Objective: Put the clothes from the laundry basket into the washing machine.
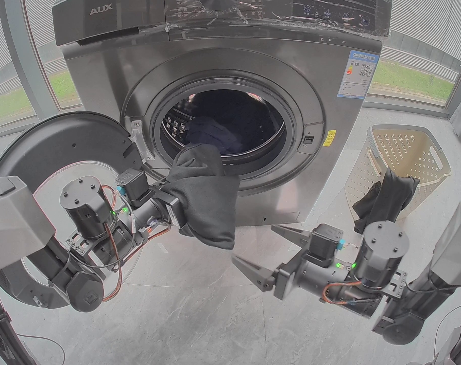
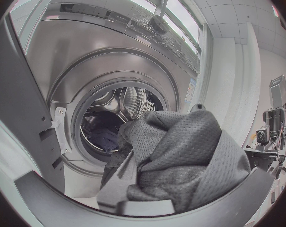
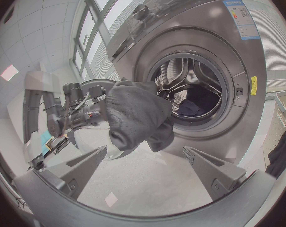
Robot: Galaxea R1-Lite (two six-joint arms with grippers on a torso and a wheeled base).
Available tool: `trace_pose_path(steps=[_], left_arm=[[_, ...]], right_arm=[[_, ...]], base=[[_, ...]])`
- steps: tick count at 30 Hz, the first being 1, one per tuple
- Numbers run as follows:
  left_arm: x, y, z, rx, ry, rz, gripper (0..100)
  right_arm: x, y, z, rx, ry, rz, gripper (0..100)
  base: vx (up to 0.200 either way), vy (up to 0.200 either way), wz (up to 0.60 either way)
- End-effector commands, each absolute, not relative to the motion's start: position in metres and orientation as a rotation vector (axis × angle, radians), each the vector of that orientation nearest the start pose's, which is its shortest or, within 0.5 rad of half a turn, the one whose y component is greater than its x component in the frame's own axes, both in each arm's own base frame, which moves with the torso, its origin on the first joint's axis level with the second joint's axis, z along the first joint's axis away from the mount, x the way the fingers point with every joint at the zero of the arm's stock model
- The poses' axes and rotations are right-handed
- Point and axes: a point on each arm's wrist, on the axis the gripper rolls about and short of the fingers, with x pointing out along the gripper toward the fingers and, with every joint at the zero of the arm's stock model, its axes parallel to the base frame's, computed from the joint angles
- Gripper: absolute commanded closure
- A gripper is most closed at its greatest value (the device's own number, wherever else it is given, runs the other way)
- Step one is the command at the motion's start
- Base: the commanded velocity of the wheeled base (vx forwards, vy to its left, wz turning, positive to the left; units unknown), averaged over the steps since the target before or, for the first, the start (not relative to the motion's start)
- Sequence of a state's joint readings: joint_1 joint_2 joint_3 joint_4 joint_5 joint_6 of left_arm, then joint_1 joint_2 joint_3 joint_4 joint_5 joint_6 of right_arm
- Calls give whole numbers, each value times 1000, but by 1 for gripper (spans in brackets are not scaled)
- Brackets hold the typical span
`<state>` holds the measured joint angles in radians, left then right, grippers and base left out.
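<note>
Left gripper is clamped on a dark grey garment, holding it right at the washing machine's porthole. One end of the cloth just reaches the lower lip, and the rest hangs down in front of the machine. Right gripper is wide open with nothing in it, low in front of the machine.

What I'd worry about: most of the bundle droops below the lip, so if the gripper lets go here I reckon it slides down the front onto the floor instead of going in. Pushing forward could also snag the hanging part on the door seal, or on the hinge bracket on the side where the open door stands. It probably needs to go deeper inside before release.

Hard to see: the cloth buries the left fingers, so I can't tell how much fabric they actually pinch. There's a dark pile already in the drum, but I can't count the pieces. The laundry basket, on the machine's other side from the door, has one more dark garment draped over its rim. Its bottom is out of sight.
</note>
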<state>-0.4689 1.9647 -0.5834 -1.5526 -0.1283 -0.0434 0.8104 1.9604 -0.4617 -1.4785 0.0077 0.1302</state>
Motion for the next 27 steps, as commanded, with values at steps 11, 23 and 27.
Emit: trace_pose_path(steps=[11, 23, 27], left_arm=[[269, -133, 134, -89, -112, -570, 100], [256, -135, 127, -76, -70, -607, 100], [256, -135, 129, -77, -74, -610, 100]], right_arm=[[212, 143, 118, 78, 66, 628, 0], [221, 130, 116, 80, 72, 562, 0], [224, 131, 114, 84, 74, 559, 0]], base=[[0, 0, 0], [0, 0, 0], [0, 0, 0]])
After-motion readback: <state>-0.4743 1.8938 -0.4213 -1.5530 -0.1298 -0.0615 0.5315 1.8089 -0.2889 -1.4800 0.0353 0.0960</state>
